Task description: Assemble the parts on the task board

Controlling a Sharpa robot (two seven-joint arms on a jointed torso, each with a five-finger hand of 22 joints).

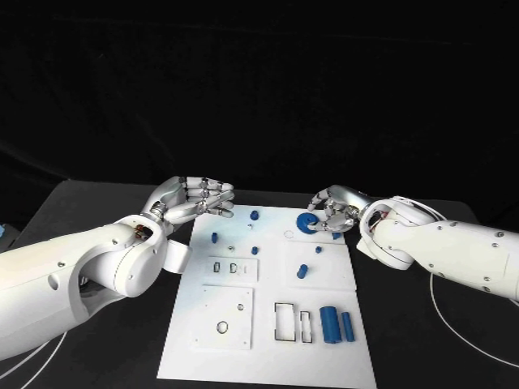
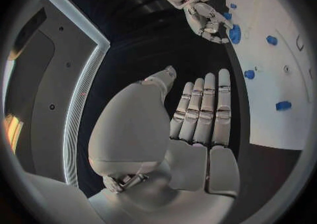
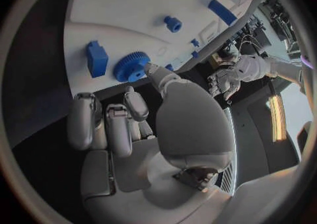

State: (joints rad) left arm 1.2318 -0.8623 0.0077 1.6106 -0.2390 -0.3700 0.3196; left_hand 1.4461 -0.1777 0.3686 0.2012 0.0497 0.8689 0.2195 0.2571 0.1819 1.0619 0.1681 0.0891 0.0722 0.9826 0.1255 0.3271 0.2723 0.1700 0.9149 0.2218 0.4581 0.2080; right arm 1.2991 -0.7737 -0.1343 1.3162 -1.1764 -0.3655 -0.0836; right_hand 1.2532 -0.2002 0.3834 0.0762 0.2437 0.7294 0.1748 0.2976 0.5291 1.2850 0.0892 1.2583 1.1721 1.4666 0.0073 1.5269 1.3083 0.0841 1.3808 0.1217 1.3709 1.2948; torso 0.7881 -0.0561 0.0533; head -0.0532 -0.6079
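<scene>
My right robot hand (image 1: pixel 331 212) touches a toothed blue gear (image 1: pixel 309 220), lying flat on the smooth white task board (image 1: pixel 272 340). My left robot hand (image 1: pixel 195 198) hovers with its fingers close together, holding nothing.

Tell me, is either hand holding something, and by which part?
The right hand touches the blue gear at its toothed rim; whether it grips it cannot be told. The left hand holds nothing.
</scene>
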